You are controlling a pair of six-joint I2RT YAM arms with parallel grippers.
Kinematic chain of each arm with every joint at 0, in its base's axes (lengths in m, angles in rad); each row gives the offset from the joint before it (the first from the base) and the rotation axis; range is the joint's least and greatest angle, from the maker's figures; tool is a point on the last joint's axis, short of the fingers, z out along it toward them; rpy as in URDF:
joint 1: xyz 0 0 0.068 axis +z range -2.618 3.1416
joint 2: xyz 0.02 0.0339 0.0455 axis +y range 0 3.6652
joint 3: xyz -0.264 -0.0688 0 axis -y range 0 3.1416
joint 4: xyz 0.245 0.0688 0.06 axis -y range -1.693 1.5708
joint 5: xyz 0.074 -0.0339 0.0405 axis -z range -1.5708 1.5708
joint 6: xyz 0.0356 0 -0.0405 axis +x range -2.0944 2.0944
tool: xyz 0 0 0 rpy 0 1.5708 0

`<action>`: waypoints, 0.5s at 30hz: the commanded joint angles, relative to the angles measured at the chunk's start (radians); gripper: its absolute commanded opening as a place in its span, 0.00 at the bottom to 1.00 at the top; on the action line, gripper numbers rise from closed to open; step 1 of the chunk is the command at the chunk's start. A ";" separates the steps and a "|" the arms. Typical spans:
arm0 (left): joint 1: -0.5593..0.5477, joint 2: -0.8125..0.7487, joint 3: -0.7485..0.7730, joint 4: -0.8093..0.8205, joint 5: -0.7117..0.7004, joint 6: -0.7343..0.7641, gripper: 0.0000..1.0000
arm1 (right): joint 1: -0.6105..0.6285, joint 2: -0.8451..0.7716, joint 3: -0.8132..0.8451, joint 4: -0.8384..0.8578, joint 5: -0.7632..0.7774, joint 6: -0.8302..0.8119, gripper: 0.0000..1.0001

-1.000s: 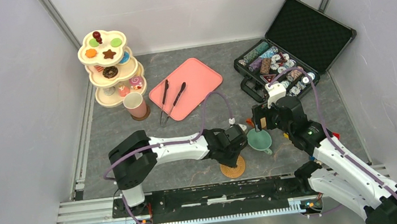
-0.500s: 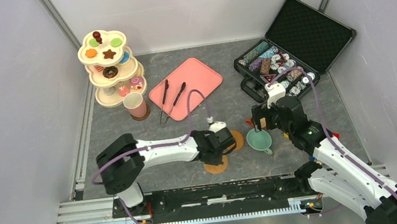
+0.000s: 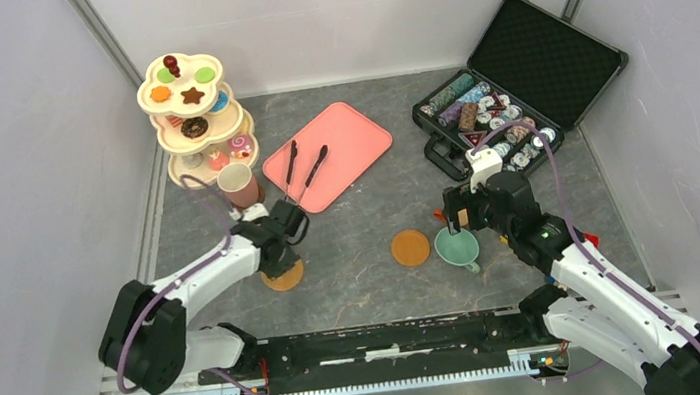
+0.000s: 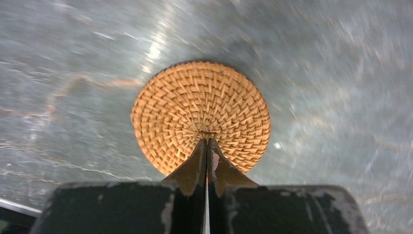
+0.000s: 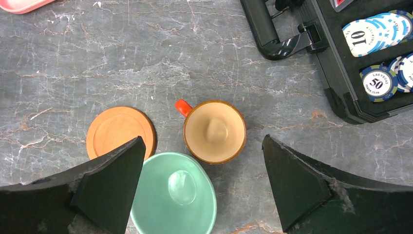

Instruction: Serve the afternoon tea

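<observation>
L gripper (image 4: 207, 142) was clenched, tips meeting over the middle of the woven coaster (image 4: 200, 112), near-left; couldn't tell if it pinched it. R gripper (image 5: 202, 141) hung spread wide above teal cup (image 5: 174, 195) & brown cup (image 5: 214, 130), side by side, w/ smooth coaster (image 5: 117, 130) just left of them. Farther back: pink cup (image 3: 238, 183) beside 3-tier stand (image 3: 185, 180) w/ pastries (image 3: 193, 96).

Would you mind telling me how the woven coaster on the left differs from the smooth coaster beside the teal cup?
The woven coaster has a basket-weave face; the smooth coaster is plain with a raised rim. The woven coaster lies under the left gripper, jaws shut at its centre; the smooth coaster lies free beside the teal cup. Both are round, brownish and carry no cup.
</observation>
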 commanded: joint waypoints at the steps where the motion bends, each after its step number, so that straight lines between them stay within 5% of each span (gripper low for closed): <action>1: 0.162 -0.102 -0.041 0.019 -0.093 -0.080 0.02 | 0.004 -0.006 0.000 0.039 -0.002 -0.004 0.98; 9: 0.501 -0.020 -0.052 0.224 0.014 -0.034 0.02 | 0.004 -0.009 -0.001 0.035 0.007 -0.005 0.98; 15: 0.550 0.023 0.047 0.194 0.035 0.055 0.02 | 0.004 -0.026 -0.001 0.018 0.017 -0.010 0.98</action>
